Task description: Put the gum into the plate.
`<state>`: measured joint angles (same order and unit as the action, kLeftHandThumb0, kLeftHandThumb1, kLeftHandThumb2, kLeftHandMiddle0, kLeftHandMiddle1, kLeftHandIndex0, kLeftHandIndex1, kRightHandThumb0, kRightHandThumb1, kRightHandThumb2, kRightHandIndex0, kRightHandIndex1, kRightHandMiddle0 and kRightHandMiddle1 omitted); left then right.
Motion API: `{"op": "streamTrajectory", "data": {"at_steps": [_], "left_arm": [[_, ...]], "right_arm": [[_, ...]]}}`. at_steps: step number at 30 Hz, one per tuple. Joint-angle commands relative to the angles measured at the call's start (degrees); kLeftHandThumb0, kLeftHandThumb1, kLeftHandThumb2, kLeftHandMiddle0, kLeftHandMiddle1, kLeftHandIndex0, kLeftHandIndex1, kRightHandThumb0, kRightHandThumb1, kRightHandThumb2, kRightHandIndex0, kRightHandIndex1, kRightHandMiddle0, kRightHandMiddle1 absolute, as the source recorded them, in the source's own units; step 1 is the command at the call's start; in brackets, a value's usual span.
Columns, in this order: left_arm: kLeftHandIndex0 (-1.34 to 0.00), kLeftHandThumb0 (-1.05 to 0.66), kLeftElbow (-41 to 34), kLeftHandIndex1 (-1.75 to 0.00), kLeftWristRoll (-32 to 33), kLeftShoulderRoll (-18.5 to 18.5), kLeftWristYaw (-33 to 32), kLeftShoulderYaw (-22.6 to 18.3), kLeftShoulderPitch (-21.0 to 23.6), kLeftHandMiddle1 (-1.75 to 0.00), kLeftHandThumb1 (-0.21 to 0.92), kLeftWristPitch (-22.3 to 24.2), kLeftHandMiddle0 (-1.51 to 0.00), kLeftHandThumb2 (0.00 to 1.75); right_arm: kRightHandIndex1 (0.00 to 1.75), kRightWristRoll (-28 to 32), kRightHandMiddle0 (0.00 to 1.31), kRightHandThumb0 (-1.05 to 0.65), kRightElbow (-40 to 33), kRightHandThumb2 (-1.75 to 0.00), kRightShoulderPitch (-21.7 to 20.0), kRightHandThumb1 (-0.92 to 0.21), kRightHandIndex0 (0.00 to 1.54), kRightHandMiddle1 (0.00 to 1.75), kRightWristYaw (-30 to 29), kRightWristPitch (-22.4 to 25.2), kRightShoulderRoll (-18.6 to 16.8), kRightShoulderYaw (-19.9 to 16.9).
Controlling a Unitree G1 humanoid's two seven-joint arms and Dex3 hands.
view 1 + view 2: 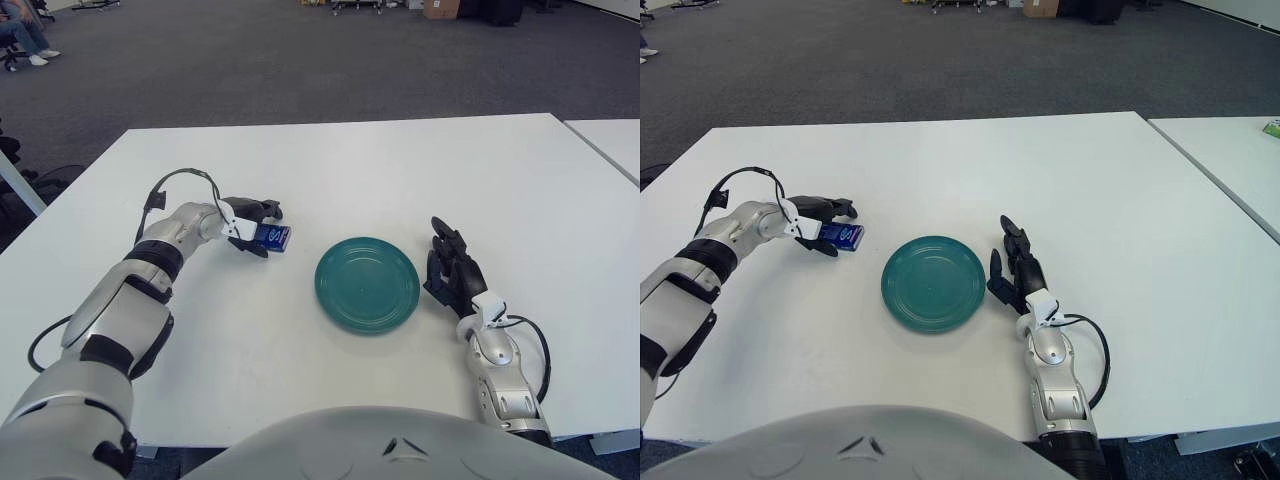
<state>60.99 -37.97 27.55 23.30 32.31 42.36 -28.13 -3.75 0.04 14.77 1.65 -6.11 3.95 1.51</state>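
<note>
In the left eye view, the white desk [400, 170] carried a round teal plate [367, 284] near its middle, bare of any load. The left hand [252, 226] reached in from the left edge, its dark fingers [262, 210] curled around a small blue pack of gum [272, 236]; the pack sat between finger and thumb, low over the desk, left of the plate and clearly apart from its rim. Whether the pack touched the desk could not be told. The right hand [452, 272] showed just beside the plate's right edge, fingers loosely extended and holding nothing. Grey carpet floor [250, 60] stretched beyond the desk. In the right eye view, the same layout appeared from slightly to the side: the left hand [823, 228] pinched the gum [847, 236] to the left of the plate [933, 283], with a strip of bare desk [1060, 170] between pack and rim. The right hand [1012, 270] lay close to the plate's right rim, its fingers relaxed. A second white desk [1230, 160] stood at the right edge.
</note>
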Motion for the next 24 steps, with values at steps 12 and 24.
{"op": "streamTrajectory", "data": {"at_steps": [12,24], "left_arm": [[-0.29,-0.7,-0.43,-1.59,4.06,-3.42,7.37,1.93,-5.37,-1.02,0.89,-0.09,-0.38,0.06],[-0.53,-0.02,4.74,-1.74,4.27,-6.58,-6.45,0.74,-6.42,-1.63,0.18,-0.63,-0.72,1.42]], "right_arm": [[0.0,0.07,0.0,-0.8,3.64,-0.94,1.72,-0.92,0.05,0.25,-0.1,1.74,0.51,-0.89],[0.01,-0.92,0.0,-0.77,3.83,-0.94,1.44,-0.92,0.07,0.3,-1.8,0.84,0.48,-1.09]]}}
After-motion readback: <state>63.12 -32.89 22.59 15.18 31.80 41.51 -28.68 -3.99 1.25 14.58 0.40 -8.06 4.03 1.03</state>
